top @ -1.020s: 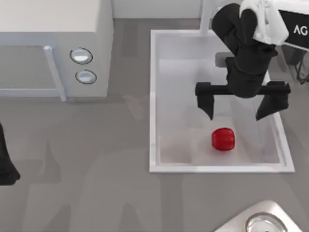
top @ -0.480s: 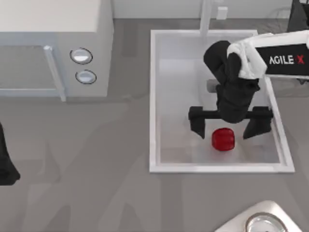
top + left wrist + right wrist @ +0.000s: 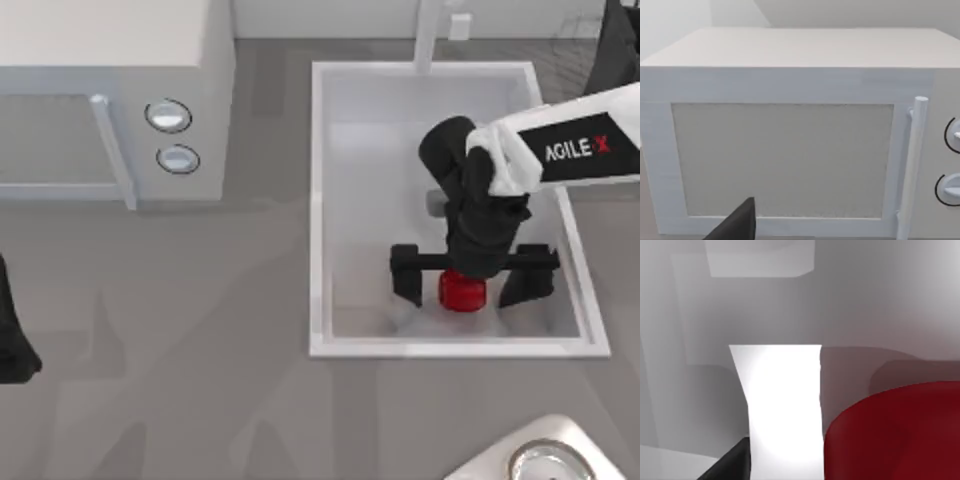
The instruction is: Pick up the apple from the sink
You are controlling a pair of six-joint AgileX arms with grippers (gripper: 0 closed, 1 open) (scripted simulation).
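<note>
now right gripper (image 3: pixel 468 287) astride apple (image 3: pixel 462 293)

Our right gripper (image 3: pixel 468 286) straddles small red apple (image 3: pixel 462 293) in white rectangular sink (image 3: pixel 318 200); boxy white microwave (image 3: pixel 110 60) left of sink.

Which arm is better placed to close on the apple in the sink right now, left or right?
Right. The right end effector is open inside the sink, one finger on each side of the apple. The left end effector sits at the table's left edge, near the microwave.
</note>
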